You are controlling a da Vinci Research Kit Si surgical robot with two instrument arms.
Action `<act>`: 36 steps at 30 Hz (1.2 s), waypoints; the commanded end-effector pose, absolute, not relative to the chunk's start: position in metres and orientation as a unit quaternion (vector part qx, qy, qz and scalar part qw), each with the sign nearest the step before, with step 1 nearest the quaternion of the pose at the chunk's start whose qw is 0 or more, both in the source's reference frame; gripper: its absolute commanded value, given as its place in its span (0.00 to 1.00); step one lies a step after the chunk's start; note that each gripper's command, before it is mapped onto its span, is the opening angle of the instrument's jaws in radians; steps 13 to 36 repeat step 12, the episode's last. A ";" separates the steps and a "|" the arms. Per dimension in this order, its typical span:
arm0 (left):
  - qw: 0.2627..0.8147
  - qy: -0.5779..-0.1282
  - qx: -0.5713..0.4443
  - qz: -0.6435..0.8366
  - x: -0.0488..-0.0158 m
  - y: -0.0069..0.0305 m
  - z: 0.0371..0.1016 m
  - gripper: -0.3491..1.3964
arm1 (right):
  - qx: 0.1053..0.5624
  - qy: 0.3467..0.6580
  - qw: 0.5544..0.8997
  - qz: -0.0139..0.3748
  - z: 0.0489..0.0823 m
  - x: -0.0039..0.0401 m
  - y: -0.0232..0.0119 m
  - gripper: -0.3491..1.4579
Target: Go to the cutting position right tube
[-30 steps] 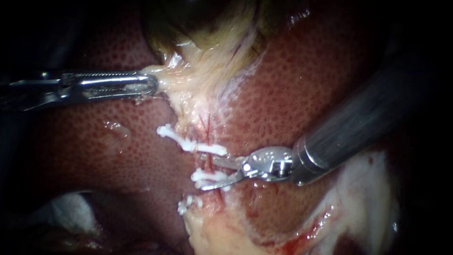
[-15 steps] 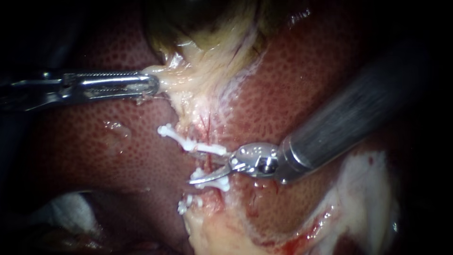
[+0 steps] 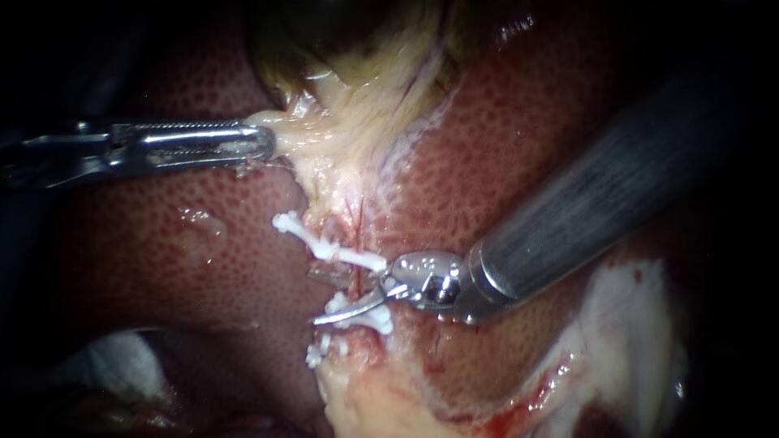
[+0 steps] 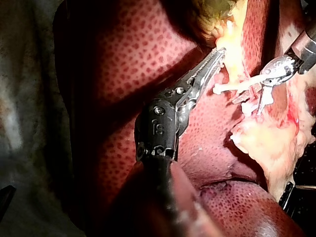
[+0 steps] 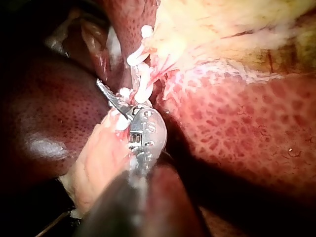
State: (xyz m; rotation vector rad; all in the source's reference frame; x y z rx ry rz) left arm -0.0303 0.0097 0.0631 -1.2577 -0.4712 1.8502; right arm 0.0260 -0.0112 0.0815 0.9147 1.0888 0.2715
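Straddling tube (image 3: pixel 355 280) between clips (image 3: pixel 324 247), right end effector (image 3: pixel 318 298) blades parted; left end effector (image 3: pixel 264 146) clamped on pale tissue (image 3: pixel 324 138).

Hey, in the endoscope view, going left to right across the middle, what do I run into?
left instrument → upper white clip → right instrument's shaft → pale tissue near the far edge

white clips (image 3: pixel 329 247) on mottled red-brown liver (image 3: pixel 187 243).
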 end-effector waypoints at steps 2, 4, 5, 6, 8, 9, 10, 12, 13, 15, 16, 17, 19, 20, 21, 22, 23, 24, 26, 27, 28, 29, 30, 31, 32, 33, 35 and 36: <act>0.415 -0.188 -0.501 0.736 -0.0303 0.0097 0.0631 0.00 | 0.419 0.499 0.748 0.125 0.0815 0.0260 -0.0111 0.90; 0.415 -0.188 -0.501 0.736 -0.0303 0.0097 0.0631 0.00 | 0.419 0.499 0.749 0.125 0.0816 0.0260 -0.0111 0.85; 0.415 -0.188 -0.501 0.736 -0.0303 0.0097 0.0631 0.00 | 0.419 0.499 0.749 0.125 0.0816 0.0260 -0.0111 0.85; 0.415 -0.188 -0.501 0.736 -0.0303 0.0097 0.0631 0.00 | 0.419 0.499 0.749 0.125 0.0816 0.0260 -0.0110 0.85; 0.415 -0.188 -0.501 0.736 -0.0304 0.0097 0.0631 0.00 | 0.419 0.499 0.749 0.125 0.0816 0.0259 -0.0110 0.85; 0.415 -0.188 -0.501 0.736 -0.0304 0.0097 0.0631 0.00 | 0.419 0.499 0.749 0.125 0.0816 0.0259 -0.0110 0.85; 0.415 -0.188 -0.501 0.736 -0.0304 0.0097 0.0631 0.00 | 0.420 0.498 0.748 0.127 0.0816 0.0259 -0.0110 0.85; 0.415 -0.188 -0.501 0.736 -0.0304 0.0097 0.0631 0.00 | 0.420 0.498 0.748 0.127 0.0816 0.0259 -0.0110 0.85; 0.415 -0.188 -0.501 0.736 -0.0304 0.0097 0.0631 0.00 | 0.420 0.498 0.748 0.127 0.0816 0.0259 -0.0110 0.85; 0.415 -0.188 -0.501 0.736 -0.0304 0.0097 0.0631 0.00 | 0.420 0.498 0.748 0.127 0.0816 0.0259 -0.0110 0.85; 0.415 -0.188 -0.501 0.736 -0.0304 0.0097 0.0631 0.00 | 0.420 0.498 0.748 0.127 0.0816 0.0259 -0.0110 0.85; 0.415 -0.188 -0.501 0.736 -0.0304 0.0097 0.0631 0.00 | 0.420 0.498 0.748 0.127 0.0816 0.0259 -0.0110 0.85; 0.415 -0.188 -0.501 0.736 -0.0304 0.0097 0.0631 0.00 | 0.420 0.498 0.748 0.127 0.0816 0.0259 -0.0110 0.85; 0.415 -0.188 -0.501 0.736 -0.0304 0.0097 0.0631 0.00 | 0.420 0.498 0.748 0.127 0.0816 0.0259 -0.0110 0.85; 0.415 -0.188 -0.501 0.736 -0.0304 0.0097 0.0631 0.00 | 0.420 0.498 0.748 0.127 0.0816 0.0259 -0.0110 0.85; 0.415 -0.188 -0.501 0.736 -0.0304 0.0097 0.0631 0.00 | 0.420 0.498 0.748 0.127 0.0816 0.0259 -0.0110 0.85; 0.415 -0.188 -0.501 0.736 -0.0304 0.0097 0.0631 0.00 | 0.420 0.498 0.748 0.127 0.0816 0.0259 -0.0110 0.85; 0.415 -0.188 -0.501 0.736 -0.0304 0.0097 0.0631 0.00 | 0.420 0.498 0.748 0.127 0.0816 0.0259 -0.0110 0.85; 0.415 -0.188 -0.501 0.736 -0.0304 0.0097 0.0631 0.00 | 0.420 0.498 0.748 0.127 0.0816 0.0259 -0.0110 0.85; 0.415 -0.188 -0.501 0.736 -0.0304 0.0097 0.0631 0.00 | 0.420 0.498 0.748 0.127 0.0816 0.0259 -0.0110 0.85; 0.415 -0.188 -0.501 0.736 -0.0304 0.0097 0.0631 0.00 | 0.420 0.498 0.748 0.127 0.0816 0.0259 -0.0110 0.85; 0.415 -0.188 -0.501 0.736 -0.0304 0.0097 0.0631 0.00 | 0.420 0.498 0.748 0.127 0.0816 0.0259 -0.0110 0.85; 0.415 -0.188 -0.501 0.736 -0.0304 0.0097 0.0631 0.00 | 0.420 0.498 0.748 0.127 0.0816 0.0259 -0.0110 0.85; 0.415 -0.188 -0.501 0.736 -0.0304 0.0097 0.0631 0.00 | 0.420 0.498 0.748 0.127 0.0816 0.0259 -0.0110 0.85; 0.415 -0.188 -0.501 0.736 -0.0304 0.0097 0.0631 0.00 | 0.420 0.498 0.748 0.127 0.0816 0.0259 -0.0110 0.85; 0.415 -0.188 -0.501 0.736 -0.0304 0.0097 0.0631 0.00 | 0.420 0.498 0.748 0.127 0.0816 0.0259 -0.0110 0.85; 0.415 -0.188 -0.501 0.736 -0.0304 0.0097 0.0631 0.00 | 0.420 0.498 0.748 0.127 0.0816 0.0259 -0.0110 0.85; 0.415 -0.188 -0.501 0.736 -0.0304 0.0097 0.0631 0.00 | 0.420 0.498 0.748 0.127 0.0816 0.0259 -0.0110 0.85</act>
